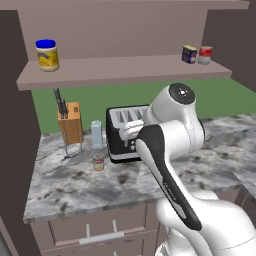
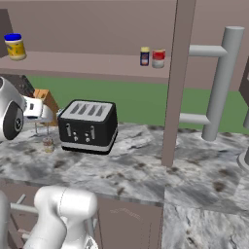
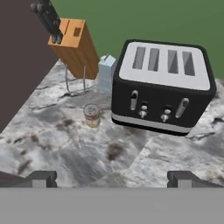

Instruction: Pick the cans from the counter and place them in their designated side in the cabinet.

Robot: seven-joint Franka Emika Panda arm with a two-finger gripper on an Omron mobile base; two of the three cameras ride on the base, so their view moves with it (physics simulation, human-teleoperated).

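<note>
While the arm rears up in the left base view, the short round can (image 1: 98, 162) stands on the counter (image 1: 75, 187), just in front of a pale carton (image 1: 96, 134) and left of the black toaster (image 1: 122, 134). A knife block (image 1: 70, 122) sits further left. Up on the cabinet (image 1: 120, 70) shelf, the dark-blue can (image 1: 189, 54) stands beside a red-and-white can (image 1: 205, 55), with a yellow jar (image 1: 47, 55) far left.

Over to the right base view: round can left of the toaster, blue can up on the shelf.

Down the hand view, the gripper (image 3: 113, 178) hangs released, fingers wide apart and empty, well short of the round can.
</note>
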